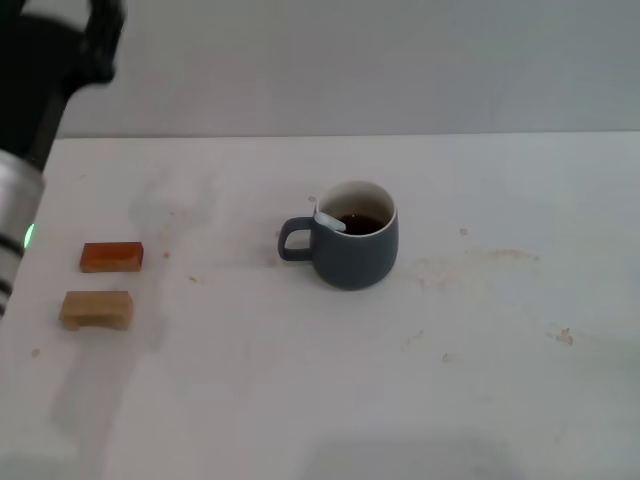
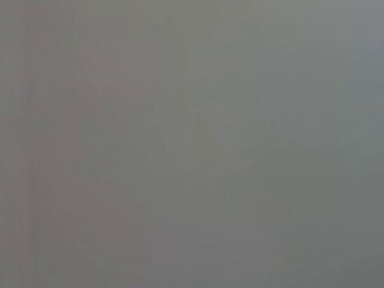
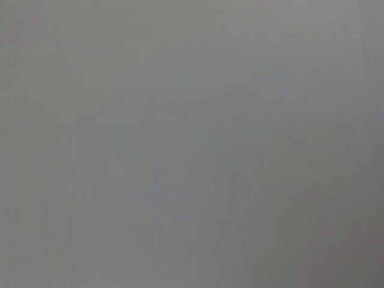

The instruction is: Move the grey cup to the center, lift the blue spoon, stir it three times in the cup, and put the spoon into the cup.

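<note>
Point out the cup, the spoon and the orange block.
cup [image 1: 355, 262], head view, on the front of its grey wall.
spoon [image 1: 330, 221], head view, on the pale blue handle leaning on the rim.
orange block [image 1: 111, 257], head view, on its top face.

Cup [image 1: 354, 250] stands upright near the middle of the table [image 1: 480, 380], handle turned toward the robot's left; spoon [image 1: 331, 221] sits inside it, its handle end leaning on the rim on the handle side, its lower part down in the liquid [image 1: 362, 222]. Two small blocks lie well apart from the cup at the table's left side, one [image 1: 111, 257] farther from the robot and the other [image 1: 96, 309] just nearer, close together but not touching. Left arm [image 1: 40, 110] is at the far left edge, above and behind the blocks
</note>
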Controlling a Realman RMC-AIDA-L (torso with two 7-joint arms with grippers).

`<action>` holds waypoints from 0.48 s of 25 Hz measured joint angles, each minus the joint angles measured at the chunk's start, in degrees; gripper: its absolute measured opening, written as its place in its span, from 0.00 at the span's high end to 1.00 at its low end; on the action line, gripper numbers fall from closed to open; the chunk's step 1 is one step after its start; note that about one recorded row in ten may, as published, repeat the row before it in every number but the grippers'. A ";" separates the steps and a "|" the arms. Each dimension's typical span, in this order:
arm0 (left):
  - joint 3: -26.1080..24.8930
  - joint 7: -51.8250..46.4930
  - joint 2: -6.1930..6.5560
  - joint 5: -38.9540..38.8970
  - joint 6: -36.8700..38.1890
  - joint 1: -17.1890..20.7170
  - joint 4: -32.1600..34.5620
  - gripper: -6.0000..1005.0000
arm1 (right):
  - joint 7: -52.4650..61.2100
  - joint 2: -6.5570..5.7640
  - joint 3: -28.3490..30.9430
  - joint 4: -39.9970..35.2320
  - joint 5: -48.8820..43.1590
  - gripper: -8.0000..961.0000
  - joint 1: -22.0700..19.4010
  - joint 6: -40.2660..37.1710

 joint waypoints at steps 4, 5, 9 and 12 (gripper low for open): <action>-1.29 -3.96 0.06 0.09 9.18 -2.12 13.96 0.44 | -0.04 0.11 -0.19 -0.04 -0.05 0.99 -0.51 -2.58; -1.83 -6.84 0.11 0.15 12.34 -2.90 18.40 0.44 | -0.05 0.14 -0.37 -0.05 -0.06 0.99 -0.57 -3.24; -4.41 -13.88 0.08 0.09 17.77 -4.99 29.84 0.44 | 0.12 0.13 -1.16 -0.03 -0.09 0.99 -0.65 -5.59; -6.49 -14.85 -0.34 -0.17 22.64 -8.35 43.70 0.44 | 0.16 0.16 -1.32 0.09 -0.10 0.99 -0.42 -6.54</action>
